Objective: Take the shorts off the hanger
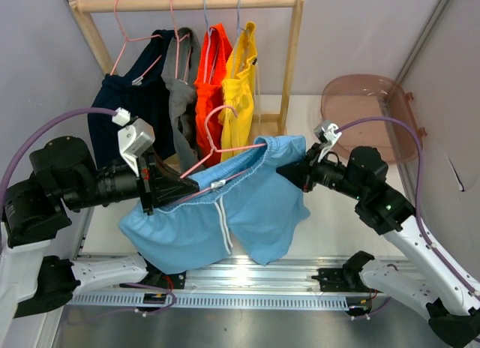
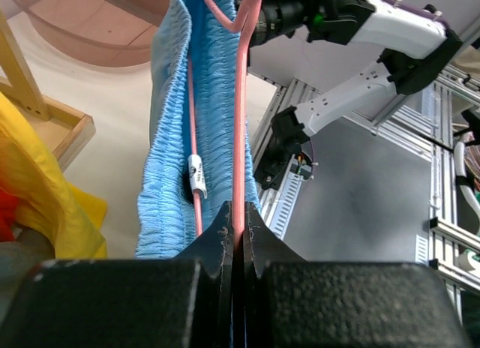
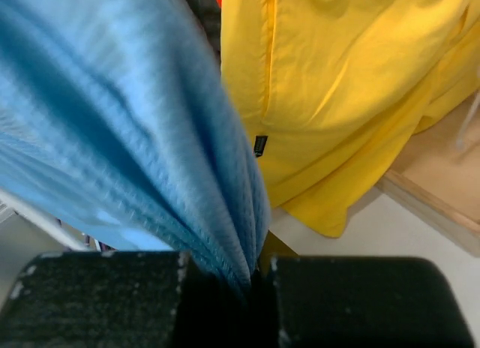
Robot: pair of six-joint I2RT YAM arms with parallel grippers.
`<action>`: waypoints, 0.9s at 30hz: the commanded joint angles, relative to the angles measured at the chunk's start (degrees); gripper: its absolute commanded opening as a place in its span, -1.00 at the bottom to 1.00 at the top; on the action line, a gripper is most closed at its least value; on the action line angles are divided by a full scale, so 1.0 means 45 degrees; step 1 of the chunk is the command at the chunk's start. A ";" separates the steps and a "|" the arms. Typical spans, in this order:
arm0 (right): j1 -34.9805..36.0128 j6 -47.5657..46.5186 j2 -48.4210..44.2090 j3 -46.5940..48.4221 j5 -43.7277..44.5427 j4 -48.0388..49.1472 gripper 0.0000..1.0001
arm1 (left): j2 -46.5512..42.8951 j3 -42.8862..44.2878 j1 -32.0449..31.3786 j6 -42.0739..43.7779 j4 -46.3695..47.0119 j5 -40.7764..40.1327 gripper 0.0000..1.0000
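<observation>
The light blue shorts [image 1: 225, 213] hang on a pink wire hanger [image 1: 225, 149] held off the rack, between my two arms. My left gripper [image 1: 196, 189] is shut on the hanger's wire [image 2: 240, 138], beside the waistband [image 2: 169, 153]. My right gripper [image 1: 286, 170] is shut on the shorts' right waistband corner [image 3: 187, 160]. Navy shorts [image 1: 135, 100], grey shorts [image 1: 181, 100], orange shorts [image 1: 211, 78] and yellow shorts [image 1: 240, 85] hang on hangers on the wooden rack [image 1: 187, 1] behind. The yellow pair fills the upper right part of the right wrist view [image 3: 337, 100].
A translucent brown bin [image 1: 367, 112] stands at the back right of the white table [image 1: 330, 213]. The rack's wooden post [image 1: 291, 63] and base frame stand behind the blue shorts. A metal rail [image 1: 247, 288] runs along the near edge.
</observation>
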 commanded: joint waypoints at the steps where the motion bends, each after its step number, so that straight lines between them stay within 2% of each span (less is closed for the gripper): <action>1: 0.0129 0.0222 -0.1025 0.0061 0.0516 -0.0048 -1.00 | -0.0026 0.0703 0.0002 0.0051 0.1009 -0.0868 -1.00; 4: 0.0129 0.0164 -0.2040 -0.0056 0.1531 -0.0692 -1.00 | -0.0046 0.0781 0.0001 0.0070 0.0814 -0.1532 -1.00; 8: 0.0109 -0.0032 -0.2903 0.0507 0.4260 -0.1923 -1.00 | 0.0072 0.0976 -0.0018 0.0226 0.0208 -0.2608 -1.00; 9: 0.0012 -0.0148 -0.3020 0.0645 0.5641 -0.2428 -1.00 | 0.0014 0.0957 0.0001 0.0246 0.0130 -0.2687 -1.00; 12: -0.0300 -0.0519 -0.3022 0.1328 0.7289 -0.3114 -1.00 | -0.0065 0.0801 -0.0018 0.0207 0.0110 -0.2786 -1.00; 20: -0.2817 -0.0403 -0.2202 0.2130 0.9539 -0.3273 -1.00 | -0.0182 0.0684 -0.0018 0.0148 0.0032 -0.2746 -1.00; 24: -0.5198 -0.0384 -0.1636 0.2638 0.9213 -0.3467 -1.00 | -0.0533 0.0684 0.0001 0.0148 -0.0105 -0.2981 -1.00; 25: -0.6518 -0.0132 -0.1461 0.2871 0.8320 -0.3565 -1.00 | -0.0592 0.0722 0.0002 0.0129 -0.0124 -0.2962 -1.00; 27: -0.7950 0.0181 -0.1109 0.2913 0.6679 -0.3605 -1.00 | -0.0651 0.0684 0.0001 0.0109 -0.0105 -0.3039 -1.00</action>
